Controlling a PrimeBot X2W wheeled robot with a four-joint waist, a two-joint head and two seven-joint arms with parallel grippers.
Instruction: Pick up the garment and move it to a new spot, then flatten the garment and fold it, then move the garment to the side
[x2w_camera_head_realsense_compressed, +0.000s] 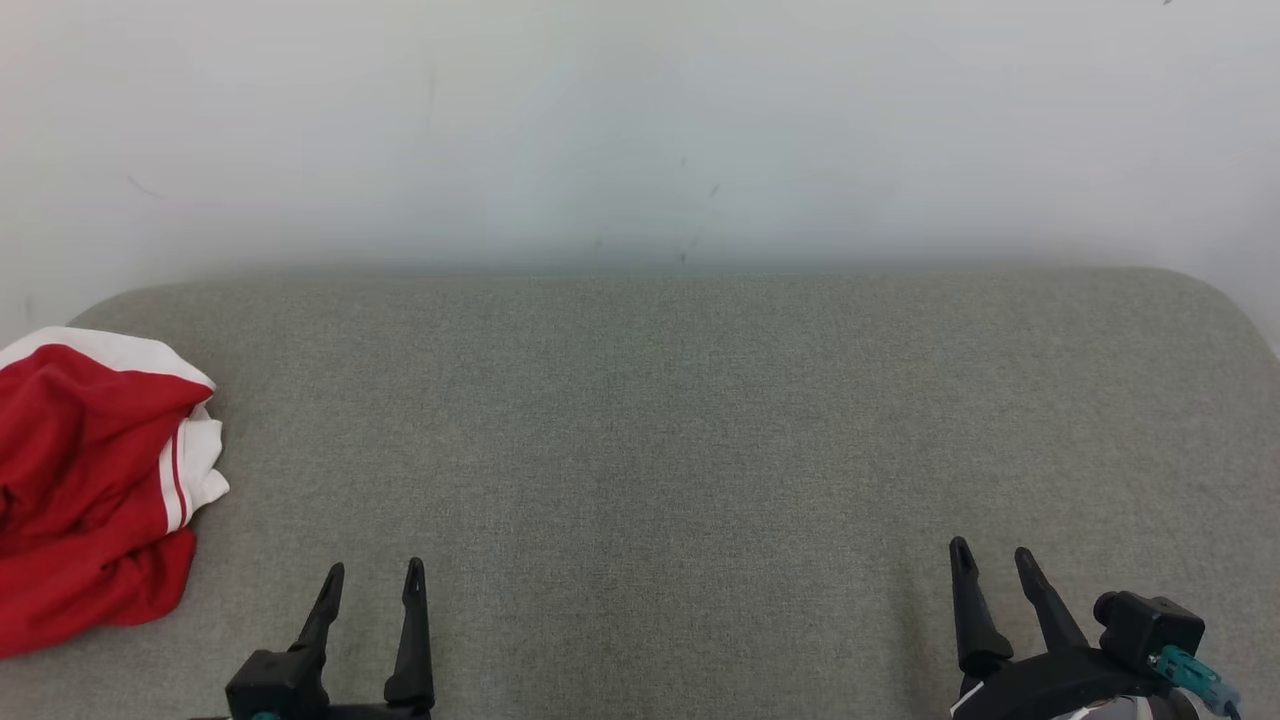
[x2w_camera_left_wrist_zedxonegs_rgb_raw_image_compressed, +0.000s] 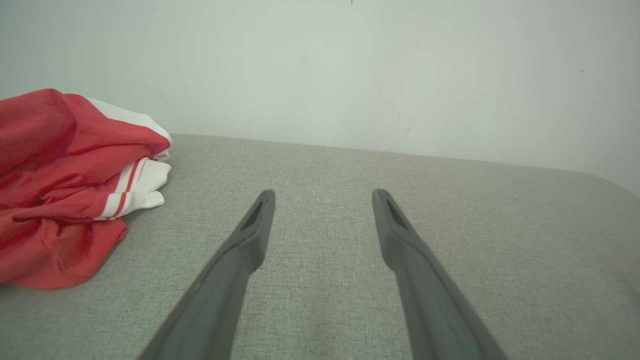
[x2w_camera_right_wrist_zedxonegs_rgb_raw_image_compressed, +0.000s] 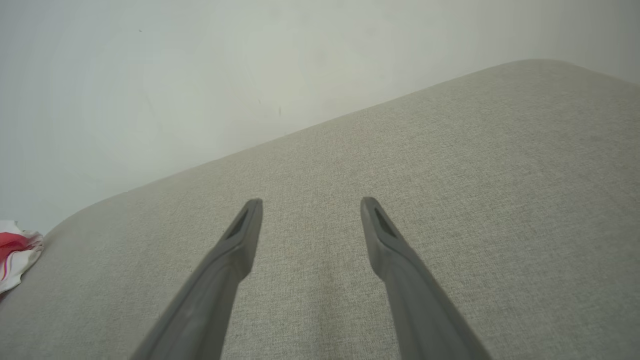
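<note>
Red cloth with white panels and thin white stripes was seen bunched in a loose heap. This garment was found crumpled at the far left of the grey woven counter, and its outer part was cut off by the left edge of the head view. A white fold with a narrow red stripe was turned toward the middle of the counter. The heap was set close to the counter's rounded back corner, where a pale, lightly scuffed wall was met.

The left end effector was seen low in the head view, to the right of the garment and apart from it, with its two dark fingers spread and pointed toward the wall. In the left wrist view only bare grey weave was seen between those fingers, and the garment was seen off to the left, untouched.

The right end effector was placed well apart from the garment, at the other side of the counter, with its fingers likewise parted and nothing gripped. A teal cable fitting was seen at its wrist. In the right wrist view a small part of the garment was seen at the far left edge.
</note>
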